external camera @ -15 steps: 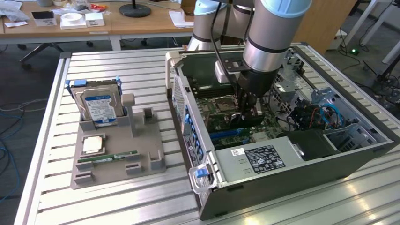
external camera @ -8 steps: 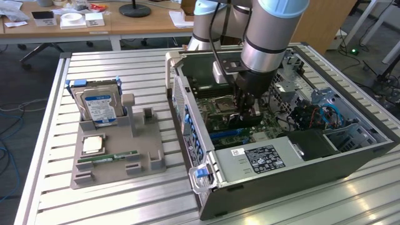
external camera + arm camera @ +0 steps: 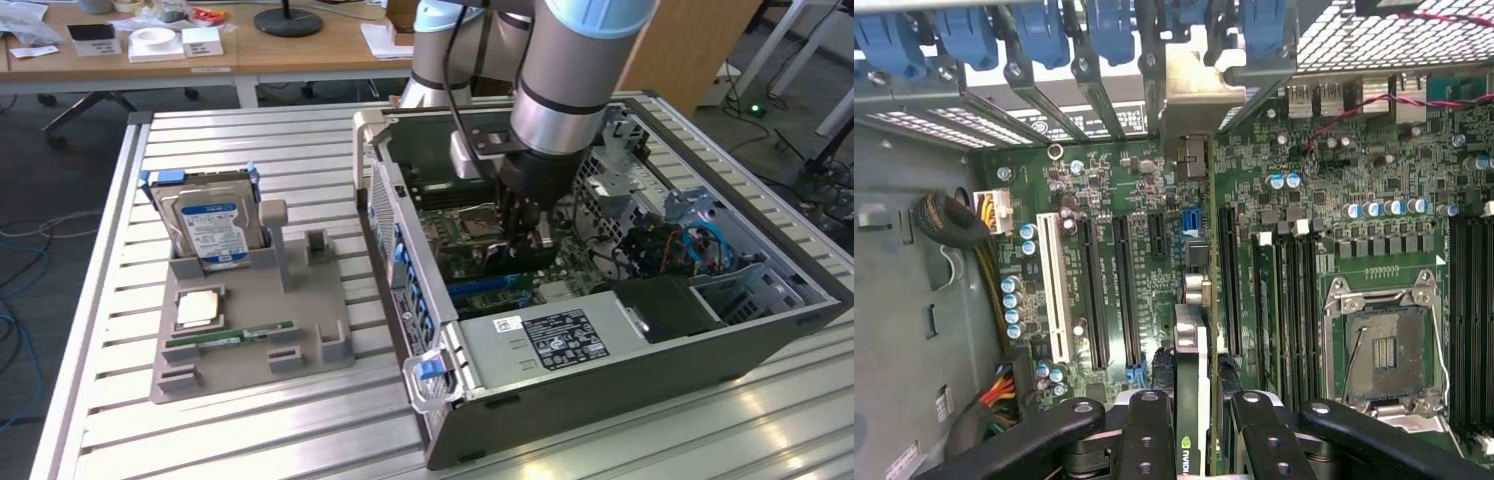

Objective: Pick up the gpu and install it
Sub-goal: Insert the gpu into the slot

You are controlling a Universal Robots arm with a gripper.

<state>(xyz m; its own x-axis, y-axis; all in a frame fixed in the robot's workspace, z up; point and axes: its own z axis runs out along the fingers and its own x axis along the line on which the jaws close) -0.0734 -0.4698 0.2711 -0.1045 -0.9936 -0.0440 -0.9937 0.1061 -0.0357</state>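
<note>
Slatted aluminium table (image 3: 240, 140) carrying an open computer case (image 3: 641, 385) laid on its side, interior facing up. Robot arm (image 3: 574, 70) descends into the case from above, over the green motherboard (image 3: 1324, 180) that lines the case floor. Labelled power supply (image 3: 561, 340) occupies the case end nearest the exterior camera. Grey fixture tray (image 3: 247, 370) lies on the table beside the case, on the exterior view's left; it holds an upright hard drive (image 3: 214, 230) with a blue-white label, a flat CPU (image 3: 198, 308) and a narrow RAM stick (image 3: 247, 335). Inside the case, the gpu (image 3: 1192, 330) stands edge-on over the motherboard, between the black expansion slots (image 3: 1099, 290) and the empty CPU socket (image 3: 1379, 350), with its silver end bracket (image 3: 1194, 85) against the case's slotted rear wall, among the blue retention clips (image 3: 1109, 25). Gripper (image 3: 1199, 428) is clamped on the gpu, one black finger on each face of the card. Whether the card's lower edge sits in a slot cannot be told.
</note>
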